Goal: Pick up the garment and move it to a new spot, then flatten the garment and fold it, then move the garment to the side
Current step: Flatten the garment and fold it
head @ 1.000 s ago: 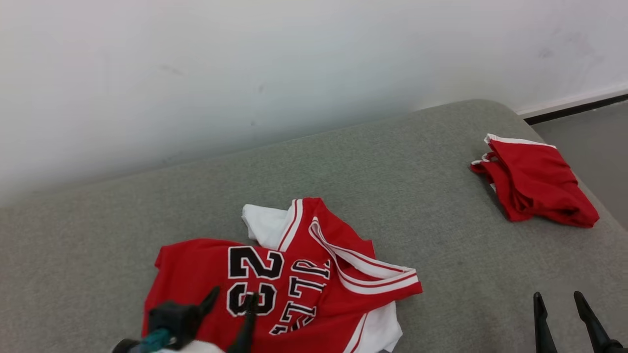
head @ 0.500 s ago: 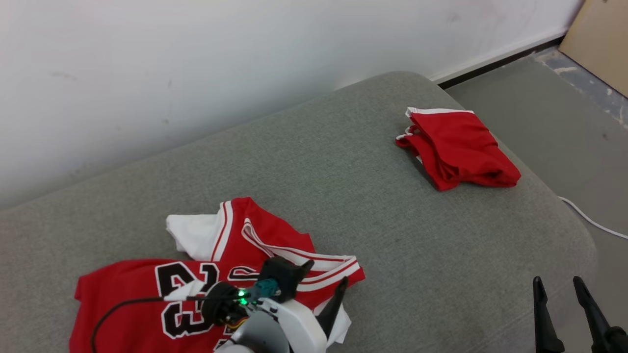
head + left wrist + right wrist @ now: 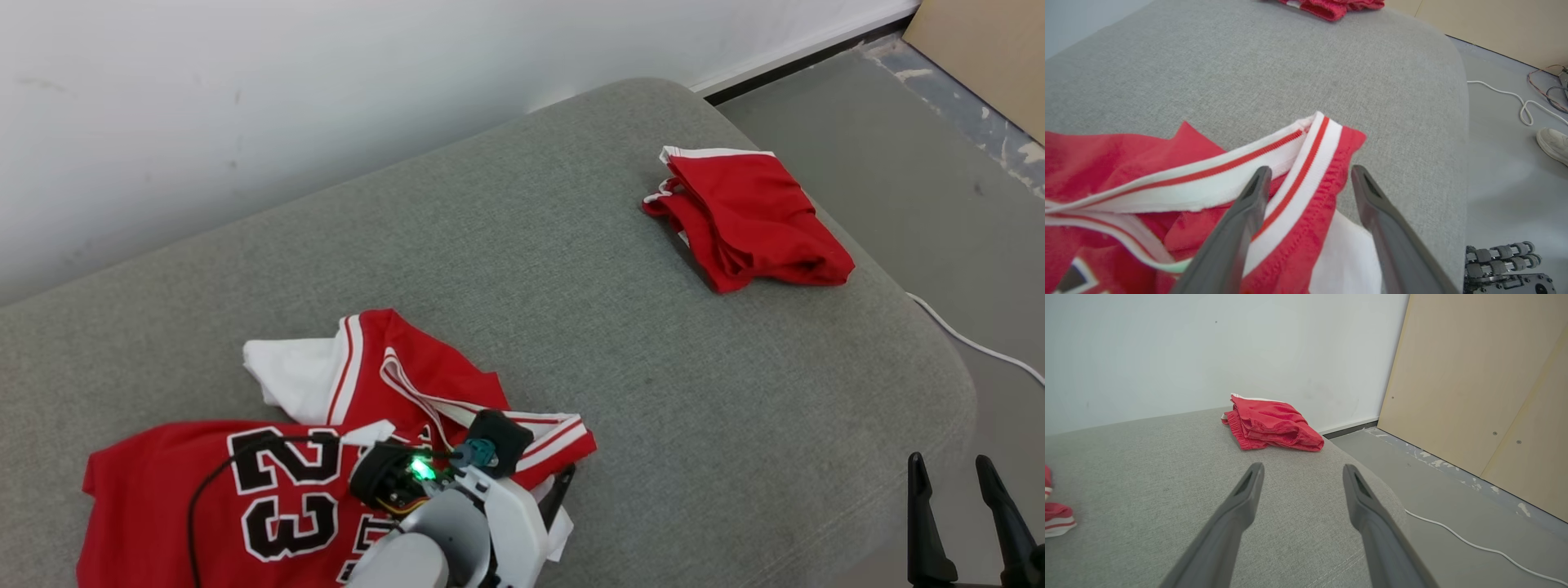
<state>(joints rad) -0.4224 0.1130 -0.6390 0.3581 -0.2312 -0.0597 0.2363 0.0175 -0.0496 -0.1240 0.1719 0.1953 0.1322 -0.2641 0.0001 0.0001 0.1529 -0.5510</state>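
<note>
The garment, a red jersey (image 3: 163, 506) with a black "23" and white-and-red striped trim, lies crumpled on the grey cushion (image 3: 571, 245) at the lower left. My left gripper (image 3: 535, 469) hangs over its right striped corner. In the left wrist view the left gripper (image 3: 1310, 171) stands open, its fingers straddling the jersey's striped trim (image 3: 1306, 179) without closing on it. My right gripper (image 3: 949, 461) is open and empty at the lower right, off the cushion's front right corner; the right wrist view shows the right gripper (image 3: 1303, 466) above bare cushion.
Folded red shorts (image 3: 751, 216) lie at the cushion's far right edge. A white wall stands behind. Right of the cushion is grey floor with a white cable (image 3: 971, 343), a wooden panel (image 3: 980, 49) and a person's shoe (image 3: 1553, 143).
The head camera has turned to the right, shifting the whole picture. My left arm has moved from over the "23" to the jersey's striped right corner. Both grippers stayed open.
</note>
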